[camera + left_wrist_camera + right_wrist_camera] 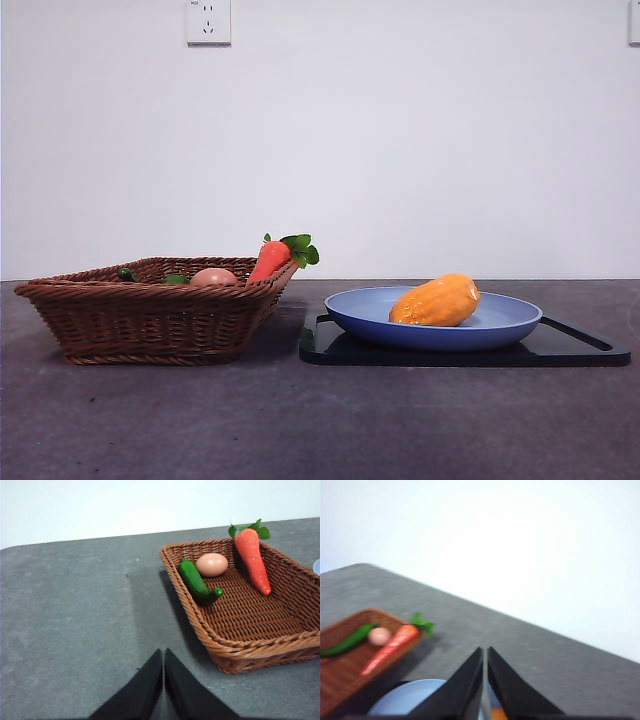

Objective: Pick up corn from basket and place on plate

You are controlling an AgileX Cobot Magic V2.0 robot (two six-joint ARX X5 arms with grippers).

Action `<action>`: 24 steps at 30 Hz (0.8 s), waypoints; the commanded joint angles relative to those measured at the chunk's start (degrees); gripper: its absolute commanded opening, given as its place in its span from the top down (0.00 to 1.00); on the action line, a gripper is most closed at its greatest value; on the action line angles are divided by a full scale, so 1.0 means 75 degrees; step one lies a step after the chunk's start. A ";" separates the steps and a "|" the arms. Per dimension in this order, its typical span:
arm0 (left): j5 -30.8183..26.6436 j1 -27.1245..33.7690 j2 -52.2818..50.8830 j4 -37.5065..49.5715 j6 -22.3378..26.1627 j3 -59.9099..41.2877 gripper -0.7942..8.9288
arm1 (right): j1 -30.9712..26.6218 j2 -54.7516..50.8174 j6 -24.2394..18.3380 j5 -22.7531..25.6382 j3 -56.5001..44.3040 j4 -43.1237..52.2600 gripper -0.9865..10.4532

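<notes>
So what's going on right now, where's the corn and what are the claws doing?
Left gripper shut, empty, beside basket. Right gripper shut, empty, raised high on near side of plate. Corn on plate. Nothing in the way.

The corn (436,301) is laid on the plate (510,322), which is set on the tray (590,350). The basket (150,320) is placed just left of the plate; the carrot (270,259), egg (213,277) and pepper (196,581) are held in it.

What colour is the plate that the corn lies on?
Light blue. The plate under the corn shows best in the front view.
</notes>
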 commanded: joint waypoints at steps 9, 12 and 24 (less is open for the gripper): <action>0.0009 0.0020 0.0003 -0.0402 -0.0012 -0.0073 0.91 | -0.0326 -0.2926 0.0175 0.1142 -0.3477 0.1463 0.91; 0.0009 0.0020 0.0003 -0.0402 -0.0012 -0.0073 0.91 | -0.0326 -0.3515 0.0207 0.1186 -0.4118 0.1460 0.91; 0.0009 0.0020 0.0003 -0.0402 -0.0012 -0.0073 0.91 | -0.0312 -0.4905 0.0469 0.1638 -0.5788 0.1454 0.91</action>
